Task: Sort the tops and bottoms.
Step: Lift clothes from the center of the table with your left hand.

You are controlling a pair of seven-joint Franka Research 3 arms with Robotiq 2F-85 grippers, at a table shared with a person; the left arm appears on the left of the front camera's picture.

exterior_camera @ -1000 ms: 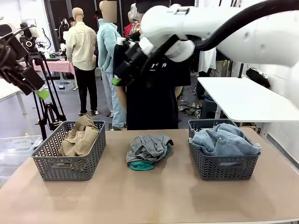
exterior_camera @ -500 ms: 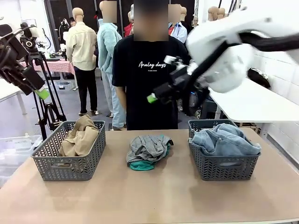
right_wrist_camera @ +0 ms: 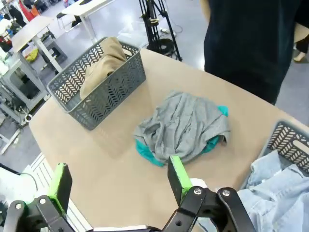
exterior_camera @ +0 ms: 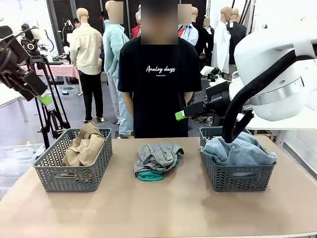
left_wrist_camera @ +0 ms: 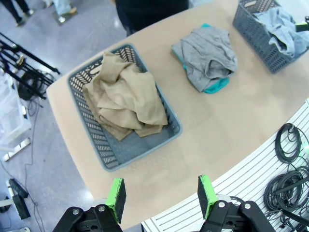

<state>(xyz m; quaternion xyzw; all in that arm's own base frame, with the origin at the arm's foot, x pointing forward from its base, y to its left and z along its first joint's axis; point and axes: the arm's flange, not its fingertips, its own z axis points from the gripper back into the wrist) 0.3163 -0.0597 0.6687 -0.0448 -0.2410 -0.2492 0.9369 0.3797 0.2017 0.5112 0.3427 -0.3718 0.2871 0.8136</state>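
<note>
Green-padded, both the left tool (left_wrist_camera: 161, 193) and right tool (right_wrist_camera: 119, 180) gape wide, holding nothing.

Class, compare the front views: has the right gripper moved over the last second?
Yes. The right gripper has swung rightward and lower, towards the basket holding the jeans.

The front camera looks level across the tan counter (exterior_camera: 163, 208) at the black-shirted person (exterior_camera: 159, 89) beyond. Both wrist cameras look steeply down from high above, sharing the grey-and-teal cloth heap (left_wrist_camera: 207, 58) and the tan-filled dark grey lattice basket (left_wrist_camera: 116, 151).
</note>
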